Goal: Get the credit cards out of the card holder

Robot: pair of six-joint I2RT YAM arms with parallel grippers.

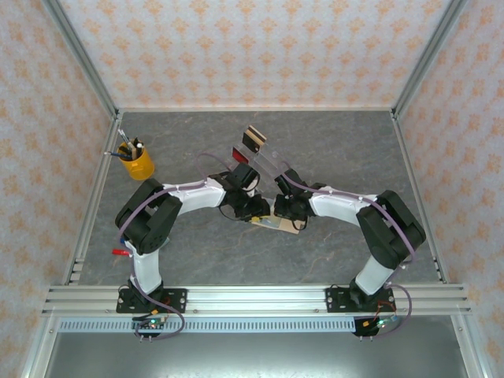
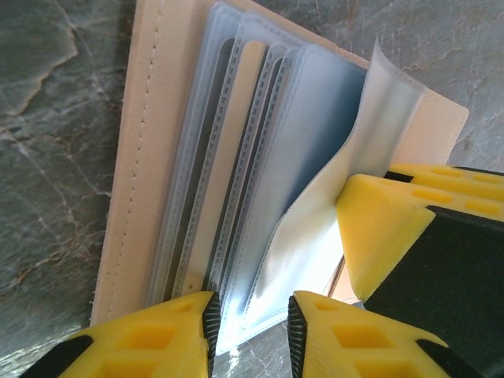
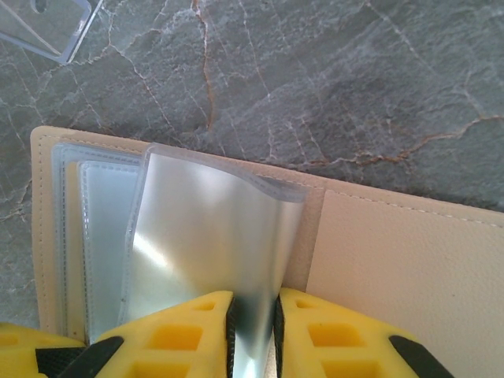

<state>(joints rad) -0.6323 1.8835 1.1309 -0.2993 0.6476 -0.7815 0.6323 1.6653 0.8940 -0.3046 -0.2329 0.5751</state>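
The tan card holder (image 3: 394, 260) lies open on the grey table, its clear pocket sleeves fanned out (image 2: 260, 157). My right gripper (image 3: 252, 323) is part open, with one clear sleeve (image 3: 213, 236) between its jaws. My left gripper (image 2: 252, 335) stands open at the sleeves' near edge, with a sleeve corner lying between its jaws and touching neither. The right gripper's yellow finger (image 2: 378, 228) shows beside it. In the top view both grippers (image 1: 256, 211) (image 1: 282, 209) meet over the card holder (image 1: 277, 226). A red credit card (image 1: 240, 158) and a tan one with a black band (image 1: 253, 139) stand in the acrylic stand behind.
The clear acrylic slotted stand (image 1: 268, 164) sits just behind the grippers; its corner (image 3: 47, 24) is also in the right wrist view. A yellow cup with pens (image 1: 135, 163) is at the far left. A small red item (image 1: 120, 253) lies by the left arm's base.
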